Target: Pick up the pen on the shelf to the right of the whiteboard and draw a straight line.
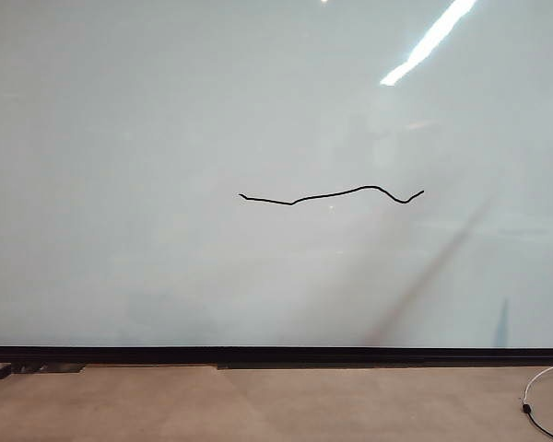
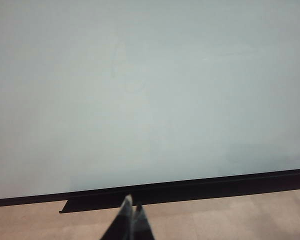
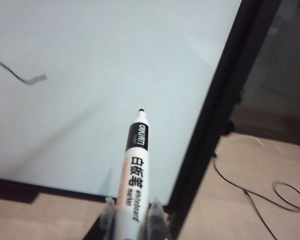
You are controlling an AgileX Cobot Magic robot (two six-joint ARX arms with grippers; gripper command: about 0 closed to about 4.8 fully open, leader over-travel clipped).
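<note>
Gripping the pen [image 3: 134,175] between both fingers, the right gripper [image 3: 132,220] holds it tip-forward, off the whiteboard [image 1: 166,110] and near the board's black side edge. One end of the line [image 1: 332,195] shows in the right wrist view. In the exterior view the wavy black line sits near the middle of the board, above the black strip [image 1: 276,354]. The left gripper [image 2: 130,212] has its fingertips together and empty, low before the strip. A cable [image 3: 250,192] lies on the floor [image 1: 258,405].

A beige floor [image 1: 258,405] is seen below. A white cable [image 1: 544,387] with a dark end lies at its right edge; what may be the same thin cable [image 3: 255,192] is seen looping there.
</note>
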